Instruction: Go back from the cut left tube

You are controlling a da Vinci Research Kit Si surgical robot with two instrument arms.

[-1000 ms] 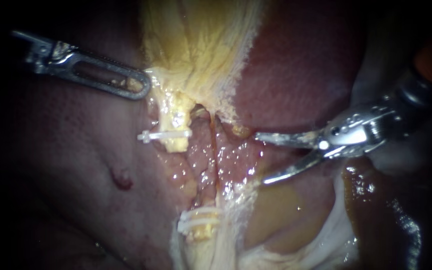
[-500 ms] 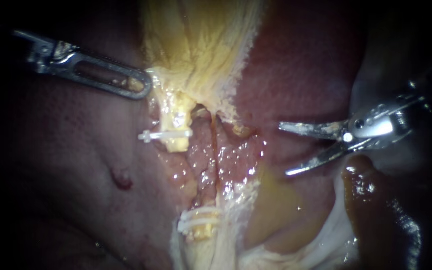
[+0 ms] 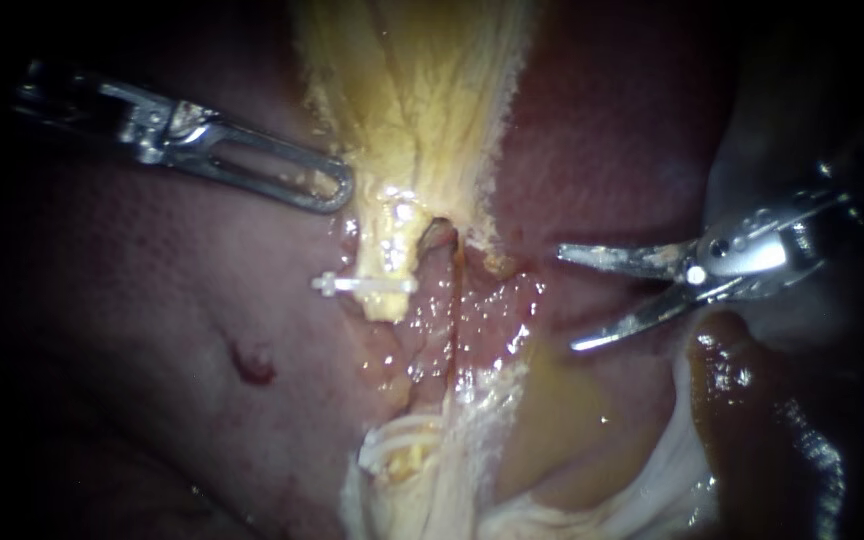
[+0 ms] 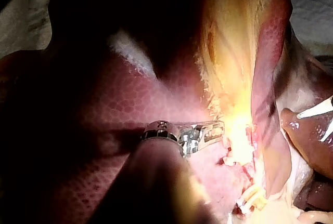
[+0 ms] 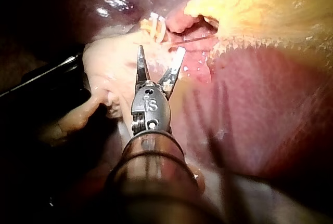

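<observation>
The cut left tube shows as two stumps. The upper stump [image 3: 384,300] hangs from the yellow gallbladder tissue [image 3: 422,90] and carries one white clip [image 3: 364,285]. The lower stump [image 3: 407,458] carries white clips [image 3: 392,440]. My left instrument [image 3: 337,188] comes in from the upper left, its slotted jaws shut on the edge of the yellow tissue [image 4: 229,78], as the left wrist view [image 4: 210,129] also shows. My right instrument [image 3: 567,299] sits well right of the stumps with its curved blades open on nothing [image 5: 158,52].
Liver [image 3: 152,300] spreads to the left with a small red spot [image 3: 252,365]. A thin reddish strand [image 3: 452,300] runs beside the cut tube. White membrane [image 3: 652,480] and glossy dark brown tissue [image 3: 742,400] lie under the right instrument.
The right instrument drew back to the right with blades open, then held still. The left instrument moved right with the yellow tissue, and the clipped upper stump shifted right and down.
</observation>
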